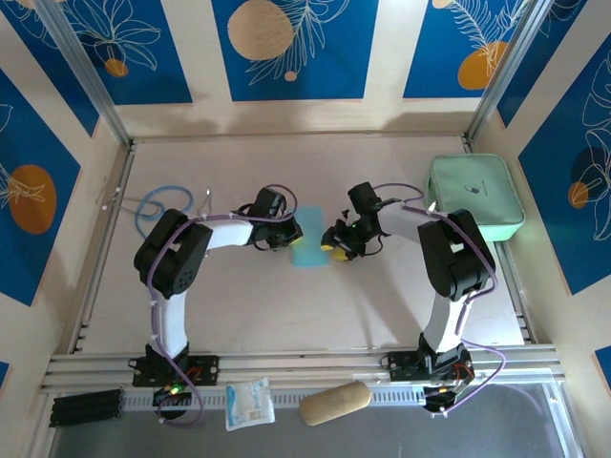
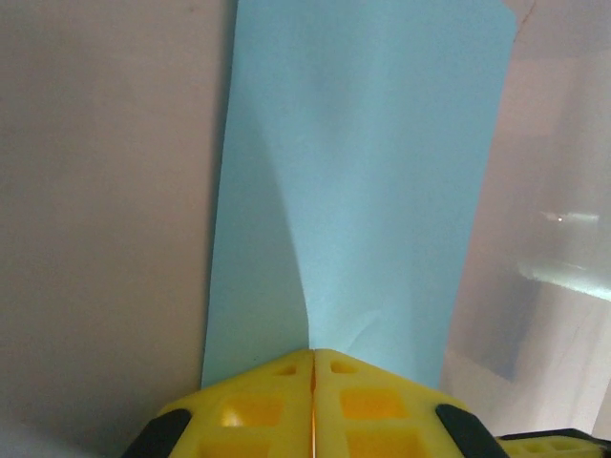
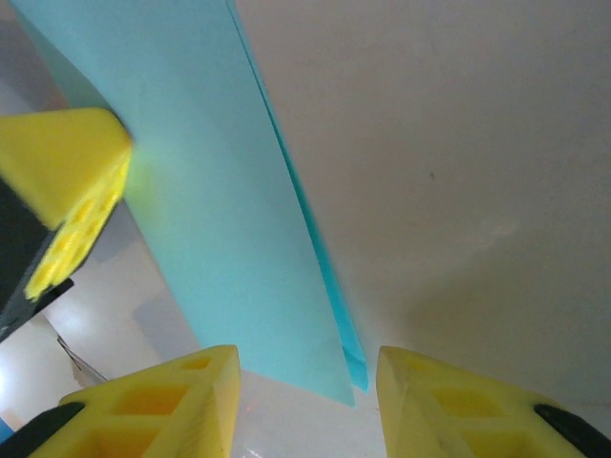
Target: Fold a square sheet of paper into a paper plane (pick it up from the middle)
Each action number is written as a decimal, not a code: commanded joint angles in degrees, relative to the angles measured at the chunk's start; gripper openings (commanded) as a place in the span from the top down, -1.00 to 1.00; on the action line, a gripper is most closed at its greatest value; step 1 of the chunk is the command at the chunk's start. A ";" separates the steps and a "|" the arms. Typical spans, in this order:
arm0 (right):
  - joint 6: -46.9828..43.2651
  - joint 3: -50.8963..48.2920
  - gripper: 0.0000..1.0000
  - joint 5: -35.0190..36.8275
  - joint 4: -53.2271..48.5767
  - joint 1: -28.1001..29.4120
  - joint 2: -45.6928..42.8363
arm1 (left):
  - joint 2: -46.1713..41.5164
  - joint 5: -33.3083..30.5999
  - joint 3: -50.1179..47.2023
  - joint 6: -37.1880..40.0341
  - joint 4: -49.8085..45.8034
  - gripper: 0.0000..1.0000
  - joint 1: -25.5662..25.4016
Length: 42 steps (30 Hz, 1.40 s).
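We look down on a pale wooden surface (image 1: 286,315) walled by blue panels (image 1: 286,48) printed with white leaves, with metal rails (image 1: 305,363) along its near edge. In its middle sits the folded light-blue sheet of paper (image 1: 308,250), between our two hands. Our left hand (image 2: 313,358) is pressed together, pinching one edge of the sheet. Our right hand (image 3: 307,382) stands spread, the sheet's doubled corner in the gap. A mint-green case (image 1: 474,197) hugs the far right edge and a blue cable loop (image 1: 158,205) the far left. Open wood stretches before and beyond the paper.
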 commanded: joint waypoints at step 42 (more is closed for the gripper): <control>-0.76 -0.45 0.36 -6.40 2.30 0.47 1.13 | 0.71 -0.93 -1.23 -0.65 -4.95 0.82 0.40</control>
